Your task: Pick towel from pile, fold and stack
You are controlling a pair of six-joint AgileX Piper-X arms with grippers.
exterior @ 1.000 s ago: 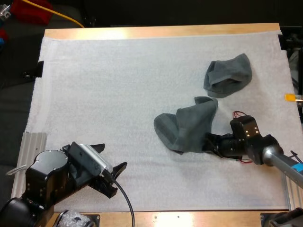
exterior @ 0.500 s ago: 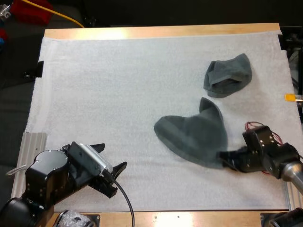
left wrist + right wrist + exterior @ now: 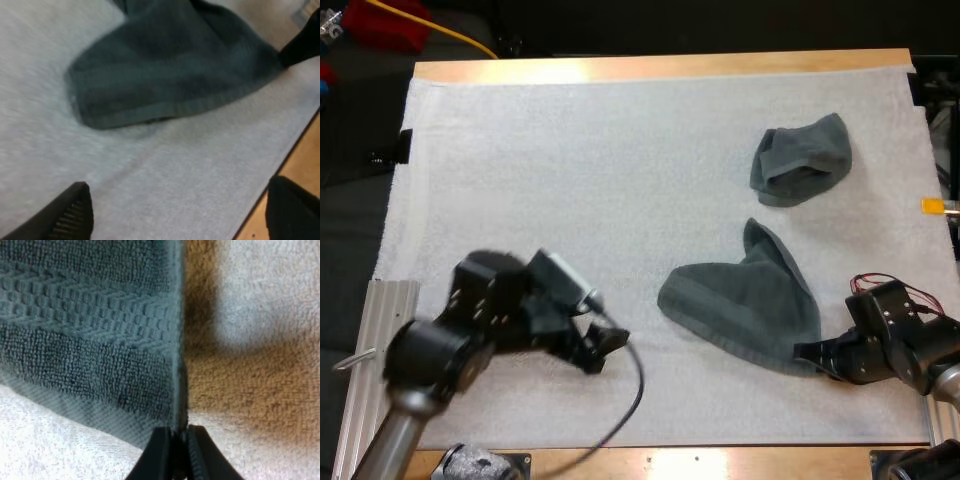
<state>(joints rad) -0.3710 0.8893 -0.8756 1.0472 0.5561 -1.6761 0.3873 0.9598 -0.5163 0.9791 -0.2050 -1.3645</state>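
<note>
A dark grey-green towel (image 3: 745, 305) lies partly spread on the white mat (image 3: 570, 170), right of centre. My right gripper (image 3: 808, 354) is at its near right corner. In the right wrist view the right gripper (image 3: 175, 444) is shut on the towel's hem (image 3: 90, 330). My left gripper (image 3: 608, 346) hovers over the mat just left of this towel, with its fingers apart. The left wrist view has the left gripper (image 3: 180, 215) open in front of the towel's rounded edge (image 3: 170, 65), with the right gripper (image 3: 305, 42) at the towel's far corner. A second, crumpled towel (image 3: 801, 160) sits farther back.
The mat covers most of the wooden table (image 3: 660, 68). A metal rail (image 3: 365, 340) runs along the near left side. The table's front edge (image 3: 740, 462) lies close behind both grippers.
The right gripper pulled the towel's corner rightward and toward the near edge, which spread the towel flatter. The left arm swung out from the near left corner toward the towel.
</note>
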